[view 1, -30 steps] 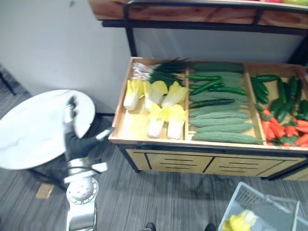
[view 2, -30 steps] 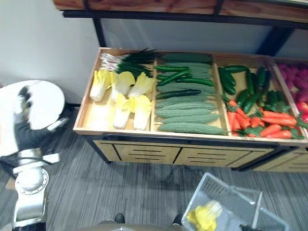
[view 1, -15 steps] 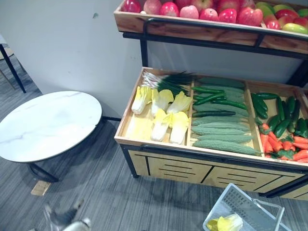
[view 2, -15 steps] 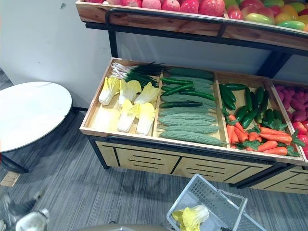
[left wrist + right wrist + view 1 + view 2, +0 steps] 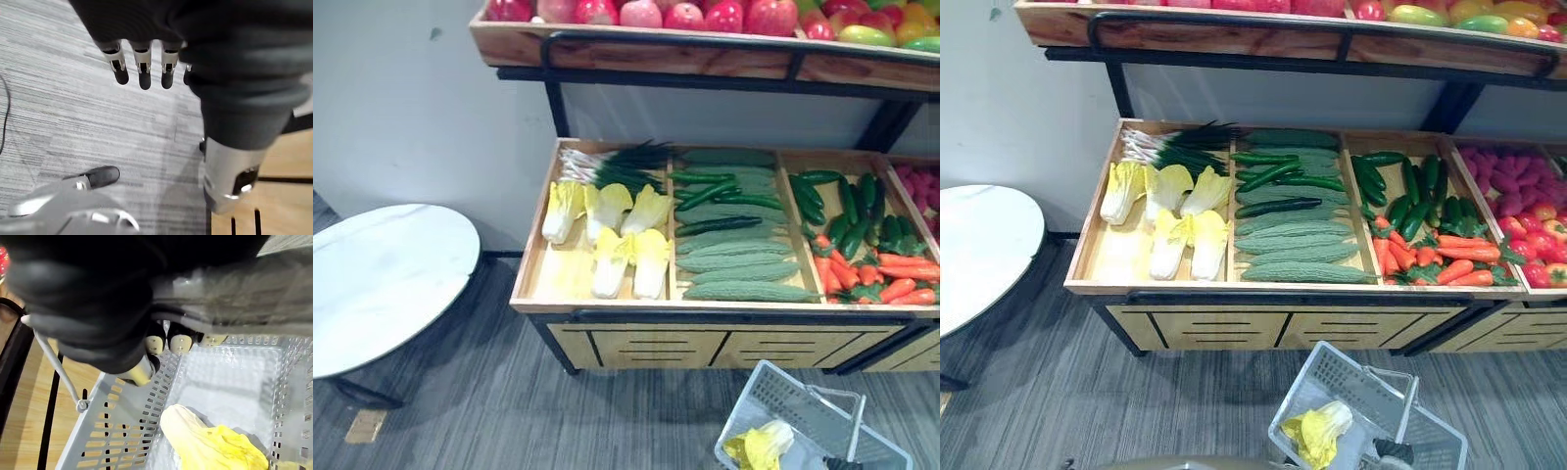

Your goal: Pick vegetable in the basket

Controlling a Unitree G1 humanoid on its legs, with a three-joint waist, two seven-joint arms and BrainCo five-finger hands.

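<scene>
A grey plastic basket (image 5: 1332, 370) hangs low at the right in front of the vegetable stand, with one yellow napa cabbage (image 5: 1317, 431) lying in it. My right hand (image 5: 98, 308) is above the basket (image 5: 122, 401), its fingers curled round the wire handle; the cabbage (image 5: 215, 445) lies just below it. More napa cabbages (image 5: 607, 235) lie in the stand's left compartment. My left hand (image 5: 142, 73) hangs over the grey floor with straight fingers and holds nothing.
The wooden stand (image 5: 705, 313) also holds scallions (image 5: 607, 162), cucumbers and bitter gourds (image 5: 744, 264), and carrots (image 5: 891, 279). A shelf of apples (image 5: 705, 15) overhangs it. A round white table (image 5: 372, 284) stands at the left.
My left arm, raised beside the round table a second ago, has dropped down to my side. The camera has shifted; the basket with its cabbage still hangs at lower right.
</scene>
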